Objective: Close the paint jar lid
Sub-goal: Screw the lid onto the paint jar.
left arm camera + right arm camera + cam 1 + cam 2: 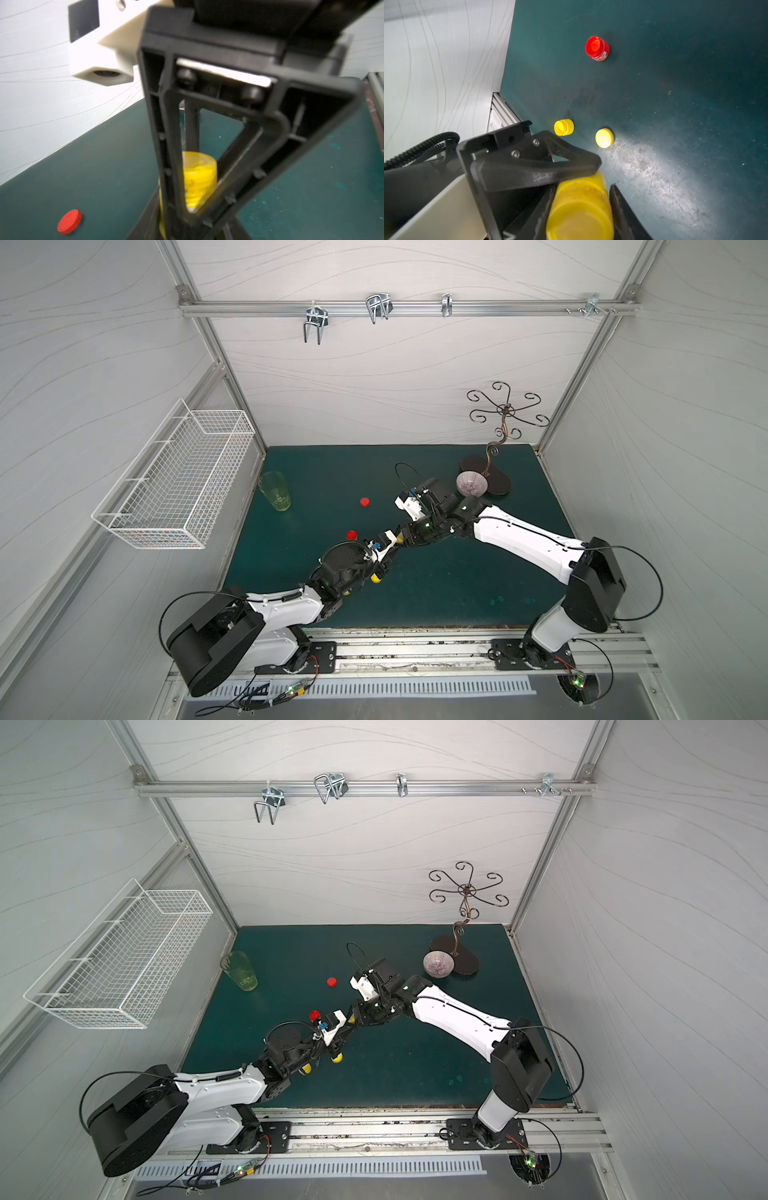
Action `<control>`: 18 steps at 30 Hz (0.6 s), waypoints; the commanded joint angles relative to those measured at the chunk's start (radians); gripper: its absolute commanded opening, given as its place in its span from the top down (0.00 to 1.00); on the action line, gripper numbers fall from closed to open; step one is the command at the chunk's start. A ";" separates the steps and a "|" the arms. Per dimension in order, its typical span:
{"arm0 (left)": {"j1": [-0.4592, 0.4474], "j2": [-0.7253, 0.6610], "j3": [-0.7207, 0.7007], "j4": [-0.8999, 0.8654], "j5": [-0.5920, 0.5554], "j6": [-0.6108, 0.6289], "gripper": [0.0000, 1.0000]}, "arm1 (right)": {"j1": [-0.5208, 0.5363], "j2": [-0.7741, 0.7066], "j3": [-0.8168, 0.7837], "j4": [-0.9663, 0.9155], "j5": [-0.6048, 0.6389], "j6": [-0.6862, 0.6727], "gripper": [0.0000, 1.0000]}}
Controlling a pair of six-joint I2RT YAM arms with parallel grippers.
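Scuffed teal mat (457, 593), white panel walls (374, 385), wire basket (178, 485)

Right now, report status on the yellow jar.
Left fingers shut on yellow jar. Right fingers flank its other end, grip unclear. Loose yellow cap, red jar stand apart.

Over the dark green desk (415, 1073), the left tool (347, 1026) and right tool (360, 1014) meet tip to tip around a mostly hidden small yellow paint jar (352, 1018), while a flat red round lid (331, 982) lies apart from them.

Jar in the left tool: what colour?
The jar is yellow, clearest in the right wrist view.
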 commanded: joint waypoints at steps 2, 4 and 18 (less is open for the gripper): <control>-0.009 -0.024 0.063 0.312 0.038 -0.019 0.87 | 0.040 0.037 0.062 -0.150 -0.137 -0.035 0.52; -0.017 -0.011 0.063 0.297 0.045 -0.020 0.87 | 0.031 0.039 0.093 -0.183 -0.139 -0.053 0.49; 0.058 0.108 0.059 0.359 0.149 -0.168 0.87 | -0.100 -0.050 0.187 -0.387 -0.159 -0.288 0.24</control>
